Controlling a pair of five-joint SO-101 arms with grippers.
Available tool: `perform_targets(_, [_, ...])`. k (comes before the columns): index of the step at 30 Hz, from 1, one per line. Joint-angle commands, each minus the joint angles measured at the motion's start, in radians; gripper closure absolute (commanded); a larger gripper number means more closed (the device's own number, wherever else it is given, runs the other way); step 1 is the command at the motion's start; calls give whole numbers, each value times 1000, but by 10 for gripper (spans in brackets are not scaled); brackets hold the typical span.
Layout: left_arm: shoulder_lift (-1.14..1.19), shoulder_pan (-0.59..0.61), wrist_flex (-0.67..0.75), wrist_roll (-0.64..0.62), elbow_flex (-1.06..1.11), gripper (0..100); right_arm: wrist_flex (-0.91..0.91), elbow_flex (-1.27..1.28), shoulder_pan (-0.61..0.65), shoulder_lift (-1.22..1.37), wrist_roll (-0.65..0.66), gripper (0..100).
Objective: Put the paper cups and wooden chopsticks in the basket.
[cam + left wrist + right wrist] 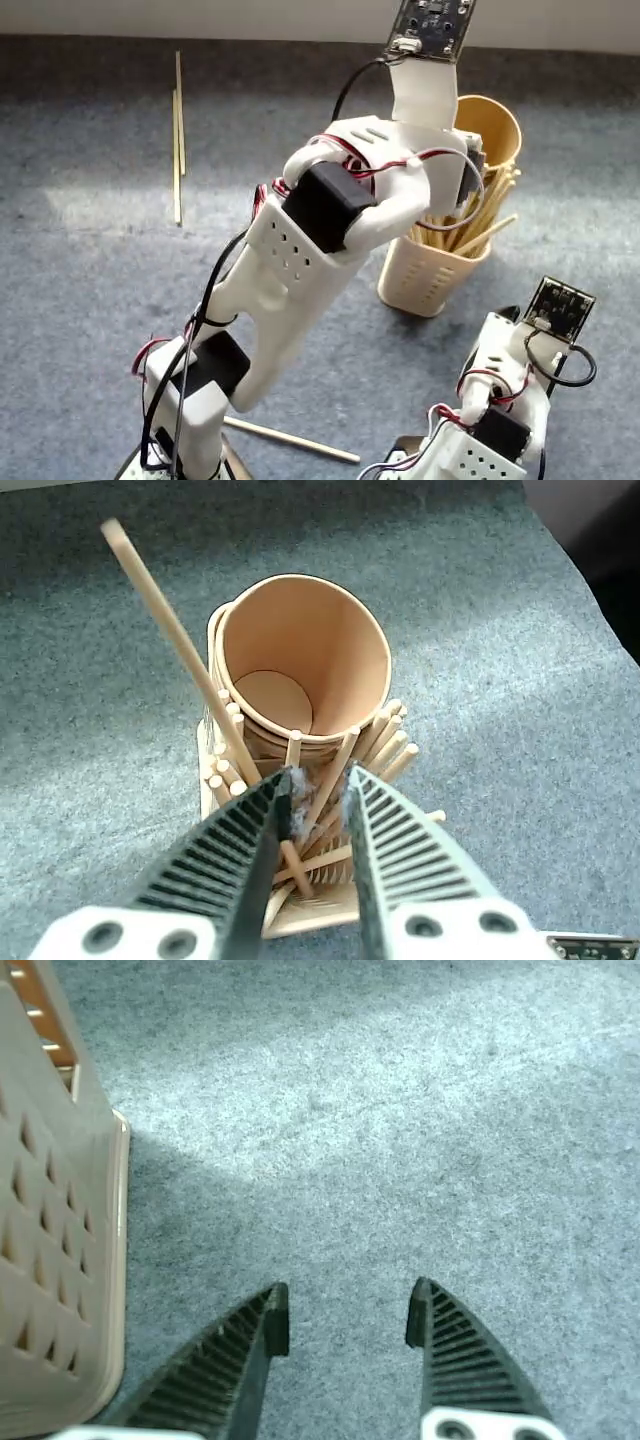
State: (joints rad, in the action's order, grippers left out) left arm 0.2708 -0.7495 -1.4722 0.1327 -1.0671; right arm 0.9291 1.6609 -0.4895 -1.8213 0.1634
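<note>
A beige slotted basket (425,275) stands right of centre. It holds nested paper cups (495,125) and a bundle of wooden chopsticks (480,225). My left gripper (318,780) hangs just above the basket (300,915), narrowly open, with the chopsticks (375,745) and the cups (300,650) below it. One long chopstick (170,630) leans up out of the basket beside one finger. Two chopsticks (178,140) lie on the carpet at the far left, and one more (290,438) lies near the left arm's base. My right gripper (347,1315) is open over bare carpet beside the basket's wall (50,1260).
Grey carpet covers the table. The left arm (300,260) stretches across the middle toward the basket. The right arm (510,410) sits folded at the near right, just in front of the basket.
</note>
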Motion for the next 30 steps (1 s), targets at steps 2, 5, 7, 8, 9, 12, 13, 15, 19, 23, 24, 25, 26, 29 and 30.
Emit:
perform_targets(2, [-4,-10,-5,15,-5,888,-18,108,10,-13,28,800])
perform_targets(5, [-5,2,-5,15,-5,888,-18,108,10,-13,28,800])
perform_targets(7, [-15,38,-6,17,-5,888,-18,108,8,-13,28,800])
perform_targets(8, [-16,64,-9,17,-10,888,-18,108,7,-13,28,800])
perform_targets(9, [-18,107,-15,17,-15,888,-18,108,5,-13,28,800])
perform_targets(12, [-39,297,-54,12,-73,889,-18,108,4,-13,28,800])
perform_targets(13, [-45,372,-55,11,-84,889,-18,108,4,-13,28,800])
perform_targets(15, [-47,524,-52,11,-91,885,-18,108,8,-13,28,800])
perform_targets(19, [2,785,-21,11,-27,862,-18,108,8,-13,28,800])
perform_targets(23, [143,944,54,18,81,766,-18,108,10,-13,28,800])
perform_targets(24, [186,969,75,32,94,750,-18,108,10,-13,28,800])
perform_targets(25, [231,989,104,52,101,744,-18,108,10,-13,28,800])
perform_targets(26, [278,1003,129,64,101,745,-18,108,10,-13,28,800])
perform_targets(29, [420,1015,173,68,79,745,-18,108,10,-13,28,800])
perform_targets(30, [460,1015,180,66,62,745,-18,108,10,-13,28,800])
